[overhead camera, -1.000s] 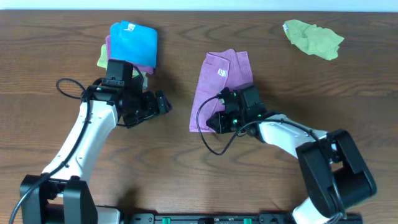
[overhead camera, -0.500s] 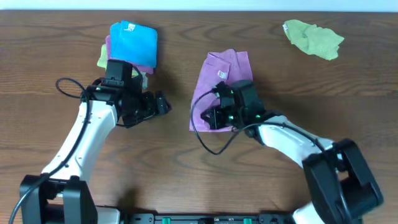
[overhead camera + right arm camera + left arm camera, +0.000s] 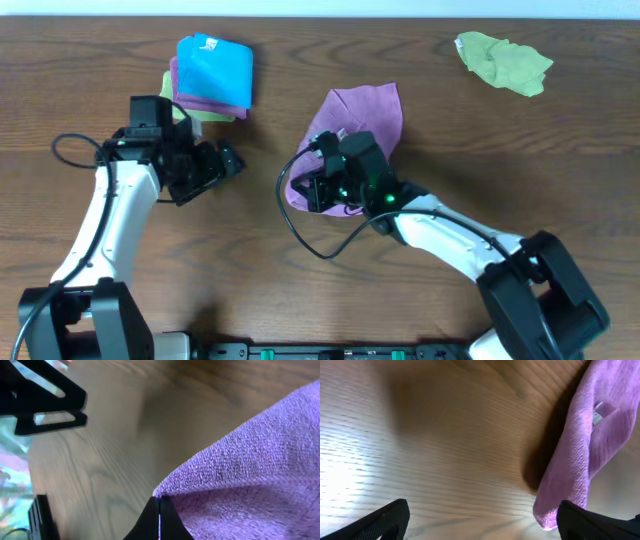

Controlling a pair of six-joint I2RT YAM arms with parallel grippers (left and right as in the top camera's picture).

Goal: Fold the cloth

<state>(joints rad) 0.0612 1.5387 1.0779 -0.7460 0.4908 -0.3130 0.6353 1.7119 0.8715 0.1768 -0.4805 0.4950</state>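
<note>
The purple cloth (image 3: 368, 112) lies mid-table, its near-left corner lifted off the wood. My right gripper (image 3: 303, 190) is shut on that corner; in the right wrist view the fingertips (image 3: 159, 505) pinch the cloth's edge (image 3: 250, 475). My left gripper (image 3: 228, 163) is open and empty, to the left of the cloth, over bare wood. In the left wrist view its fingers (image 3: 482, 519) are spread wide, with the hanging cloth (image 3: 580, 455) and its white tag (image 3: 598, 412) at the right.
A stack of folded cloths, blue on top (image 3: 213, 68) over purple and lime edges, sits at the back left beside the left arm. A crumpled lime-green cloth (image 3: 503, 60) lies at the back right. A black cable (image 3: 75, 150) loops by the left arm.
My right gripper has moved left and away with the cloth's corner, lifting and dragging the cloth. My left arm has drawn back to the left, away from the cloth.
</note>
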